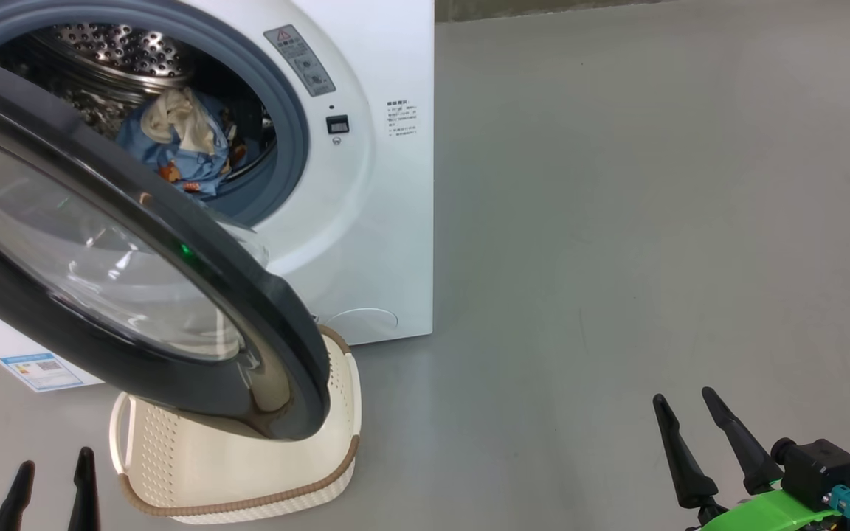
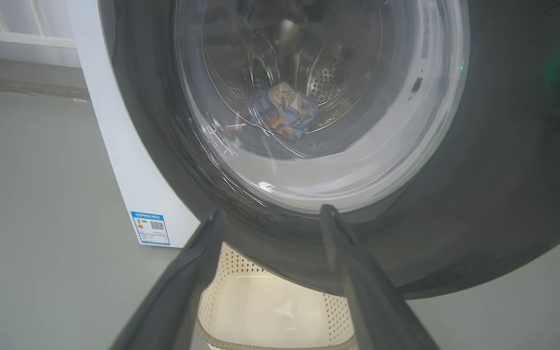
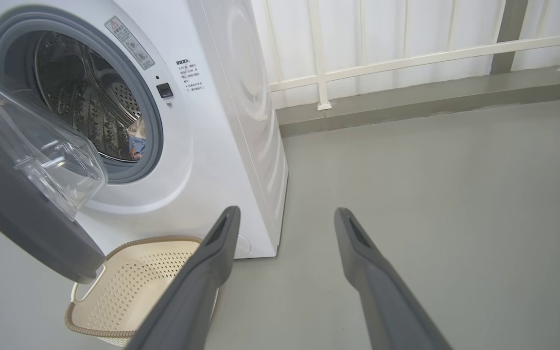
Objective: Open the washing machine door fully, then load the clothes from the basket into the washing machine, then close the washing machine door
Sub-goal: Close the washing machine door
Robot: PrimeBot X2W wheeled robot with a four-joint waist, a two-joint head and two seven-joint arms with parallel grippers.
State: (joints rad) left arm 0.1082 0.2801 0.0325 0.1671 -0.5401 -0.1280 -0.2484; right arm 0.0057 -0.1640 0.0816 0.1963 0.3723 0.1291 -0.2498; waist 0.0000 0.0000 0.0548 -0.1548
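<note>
Left gripper (image 2: 271,212), its two dark fingers spread wide and holding nothing, points at the lower rim of the large round, glossy black, glass-bowled washing machine door (image 2: 503,170), which stands part-open just ahead of it and above the small cream perforated plastic basket (image 1: 248,505). Right gripper (image 1: 685,396), equally wide and bare, hangs well to the right over the grey floor (image 1: 617,221). Light-blue printed fabric clothes (image 1: 181,147) lie inside the steel drum of the big white washing machine (image 1: 381,221).
</note>
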